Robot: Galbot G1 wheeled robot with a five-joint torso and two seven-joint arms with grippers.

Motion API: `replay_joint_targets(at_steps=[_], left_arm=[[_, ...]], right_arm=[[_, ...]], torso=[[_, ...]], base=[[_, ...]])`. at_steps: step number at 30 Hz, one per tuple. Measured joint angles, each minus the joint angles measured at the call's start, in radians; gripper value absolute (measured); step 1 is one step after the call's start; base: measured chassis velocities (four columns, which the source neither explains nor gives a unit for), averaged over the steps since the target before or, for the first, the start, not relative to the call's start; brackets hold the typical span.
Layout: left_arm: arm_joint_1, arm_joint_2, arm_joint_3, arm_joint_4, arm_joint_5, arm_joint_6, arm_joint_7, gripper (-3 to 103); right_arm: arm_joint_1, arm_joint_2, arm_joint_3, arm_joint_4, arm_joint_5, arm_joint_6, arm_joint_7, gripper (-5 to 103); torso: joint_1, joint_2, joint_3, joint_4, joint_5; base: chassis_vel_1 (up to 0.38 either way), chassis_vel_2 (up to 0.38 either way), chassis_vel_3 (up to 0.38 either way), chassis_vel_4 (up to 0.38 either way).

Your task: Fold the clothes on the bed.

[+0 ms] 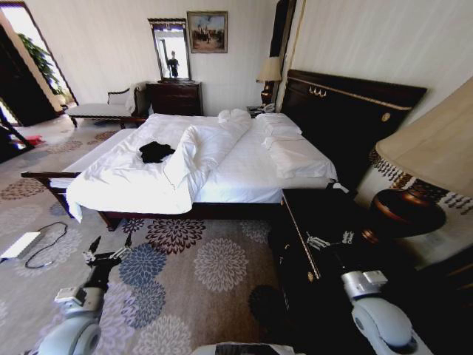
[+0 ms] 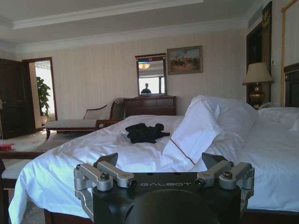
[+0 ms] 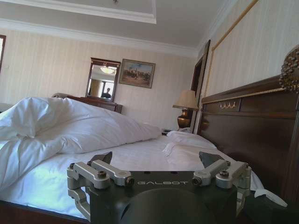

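Note:
The clothes, a crumpled black T-shirt (image 1: 157,151) (image 2: 145,133), lie in a heap on the white duvet of the bed (image 1: 244,170) (image 2: 271,154) (image 3: 140,156), toward its foot. Part of the duvet is bunched into a ridge beside the shirt. My left gripper (image 1: 111,245) (image 2: 161,161) hangs open and empty over the carpet, short of the bed's side edge. Held low over the dark nightstand, my right gripper (image 1: 329,240) (image 3: 156,158) is also open, with nothing between its fingers. The ridge of duvet hides the shirt in the right wrist view.
A dark nightstand (image 1: 310,211) with a large lamp (image 1: 425,159) stands at the right. A white bench (image 1: 55,177) adjoins the bed's foot. A chaise longue (image 1: 100,109) and dresser (image 1: 175,96) line the far wall. A cable and white box (image 1: 29,248) lie on the floral carpet.

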Motion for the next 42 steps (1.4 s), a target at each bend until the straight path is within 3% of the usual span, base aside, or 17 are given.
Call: replay_joint_targets(at_steps=[42], left_arm=[[0.033,-0.009,-0.012,-0.072,-0.013,-0.005,0.01,100]], right_arm=[[-0.021,0.01,-0.016,0.022,0.002,0.008,0.006,100]], torso=[[0.0,0.0,0.0,0.0,0.0001]], base=[[-0.152,0.15,0.154,-0.156]])
